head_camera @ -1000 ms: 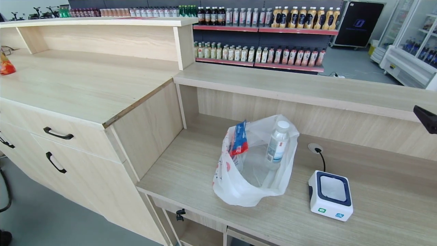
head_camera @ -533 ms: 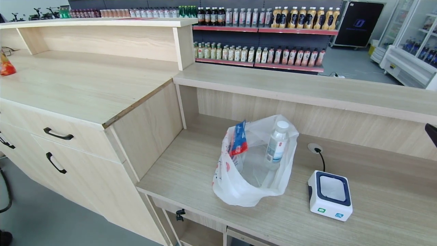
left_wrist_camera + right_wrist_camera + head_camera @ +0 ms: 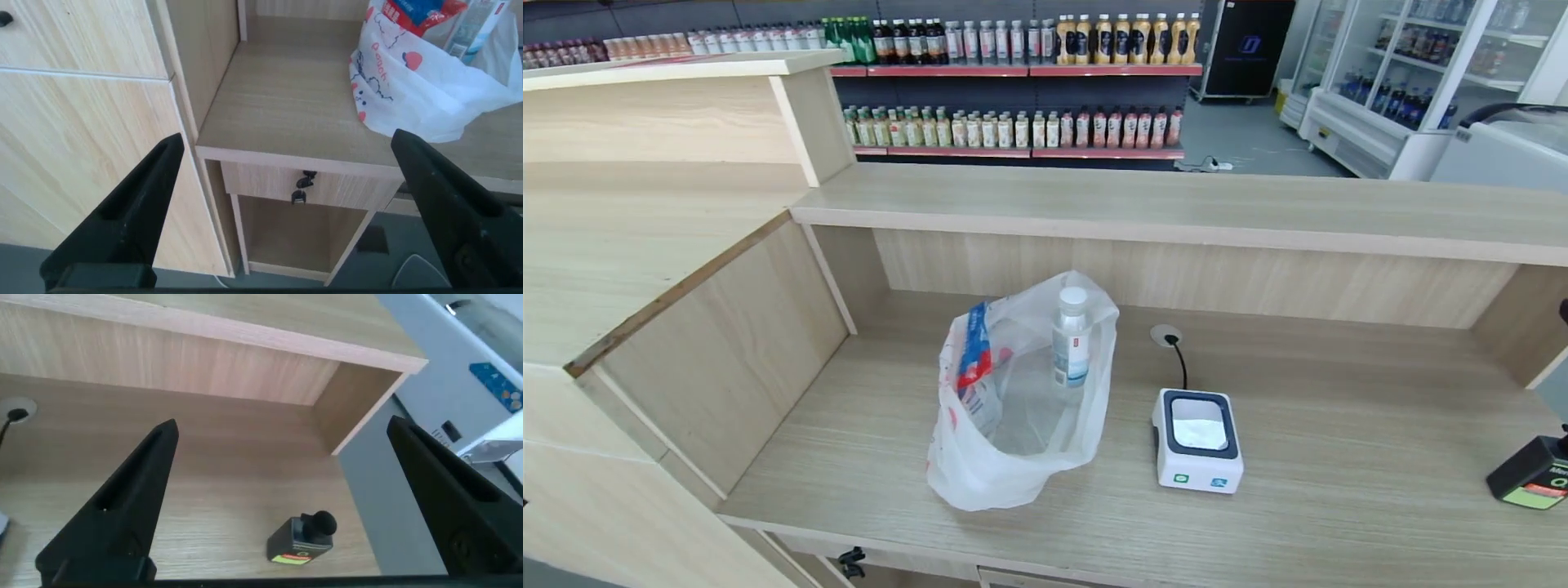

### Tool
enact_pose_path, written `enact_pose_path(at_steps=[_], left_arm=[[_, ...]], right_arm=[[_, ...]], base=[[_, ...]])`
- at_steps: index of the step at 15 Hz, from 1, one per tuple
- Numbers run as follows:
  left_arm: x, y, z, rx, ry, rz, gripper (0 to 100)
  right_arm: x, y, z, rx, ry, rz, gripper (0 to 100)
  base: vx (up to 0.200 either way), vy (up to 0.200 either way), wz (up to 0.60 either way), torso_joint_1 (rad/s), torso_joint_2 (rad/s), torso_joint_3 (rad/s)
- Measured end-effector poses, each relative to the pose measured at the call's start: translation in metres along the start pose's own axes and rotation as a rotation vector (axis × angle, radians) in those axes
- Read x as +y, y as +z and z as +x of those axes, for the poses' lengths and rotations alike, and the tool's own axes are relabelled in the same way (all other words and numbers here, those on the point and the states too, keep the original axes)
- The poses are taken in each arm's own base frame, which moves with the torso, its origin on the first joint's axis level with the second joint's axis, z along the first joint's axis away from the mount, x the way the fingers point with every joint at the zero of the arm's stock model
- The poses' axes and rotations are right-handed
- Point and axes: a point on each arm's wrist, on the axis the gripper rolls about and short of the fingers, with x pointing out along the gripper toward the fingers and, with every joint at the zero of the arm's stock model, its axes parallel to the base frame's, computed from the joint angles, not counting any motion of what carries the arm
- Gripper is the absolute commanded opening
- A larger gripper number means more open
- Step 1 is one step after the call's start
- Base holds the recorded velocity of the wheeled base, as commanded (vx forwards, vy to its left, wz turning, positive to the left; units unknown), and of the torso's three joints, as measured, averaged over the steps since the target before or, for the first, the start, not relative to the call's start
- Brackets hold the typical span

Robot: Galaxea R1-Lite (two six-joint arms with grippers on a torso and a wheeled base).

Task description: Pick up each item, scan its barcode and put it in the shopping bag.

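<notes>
Comparing with a second ago, we find the head camera has swung right, while the things keep their places. The shopping bag [image 3: 980,465] stands on the counter [image 3: 1339,425] holding the upright bottle [image 3: 1072,335] and a red-and-blue packet [image 3: 974,347], with the scanner [image 3: 1196,441] just beside it. Our left gripper [image 3: 288,137] hangs before the counter's front edge, jaws spread wide. Our right gripper [image 3: 282,422] hovers above a small black bottle [image 3: 301,539] near the counter's right end, jaws likewise spread.
</notes>
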Motion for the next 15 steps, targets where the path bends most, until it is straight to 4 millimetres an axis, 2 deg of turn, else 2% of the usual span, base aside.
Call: enact_pose_path(at_steps=[3, 14, 15], left_arm=[[0.0, -0.0001, 0.0, 0.0, 0.001, 0.0, 100], [0.0, -0.0001, 0.0, 0.0, 0.001, 0.0, 100], [0.0, -0.0001, 0.0, 0.0, 0.001, 0.002, 100]], right_arm=[[0.0009, -0.0003, -0.0064, 0.011, 0.07, 0.049, 100], [-0.0001, -0.003, -0.0069, 0.02, 0.062, 0.045, 100], [0.0001, -0.0032, -0.0069, 0.02, 0.062, 0.045, 100]], base=[[0.0, 0.0, 0.0, 0.0, 0.0, 0.0], [0.0, 0.0, 0.0, 0.0, 0.0, 0.0], [-0.2, 0.0, 0.0, 0.002, 0.0, 0.002]])
